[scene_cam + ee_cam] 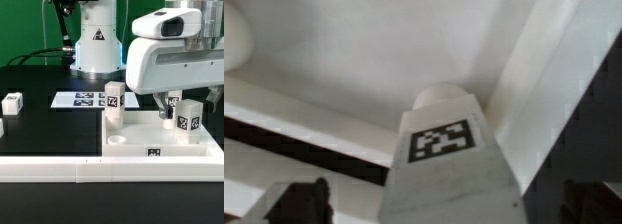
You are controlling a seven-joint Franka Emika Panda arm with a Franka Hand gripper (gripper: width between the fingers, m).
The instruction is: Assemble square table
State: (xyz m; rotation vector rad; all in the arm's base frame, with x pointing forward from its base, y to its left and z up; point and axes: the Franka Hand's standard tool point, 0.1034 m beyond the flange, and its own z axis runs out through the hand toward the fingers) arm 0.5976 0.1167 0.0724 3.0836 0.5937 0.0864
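The white square tabletop [135, 142] lies rim up, with a tag on its front side. One tagged leg [114, 99] stands in its back left corner socket and another [172, 101] stands at the back right. A third tagged leg [188, 119] stands upright at the tabletop's right side, under my gripper [187, 108]. In the wrist view this leg [446, 150] lies between my dark fingers [304, 203] with a gap showing on each side. The jaws stand open around it.
A loose white leg [11, 103] lies on the black table at the exterior view's left. The marker board [84, 99] lies behind the tabletop. The long white L-shaped border wall [55, 169] runs along the front.
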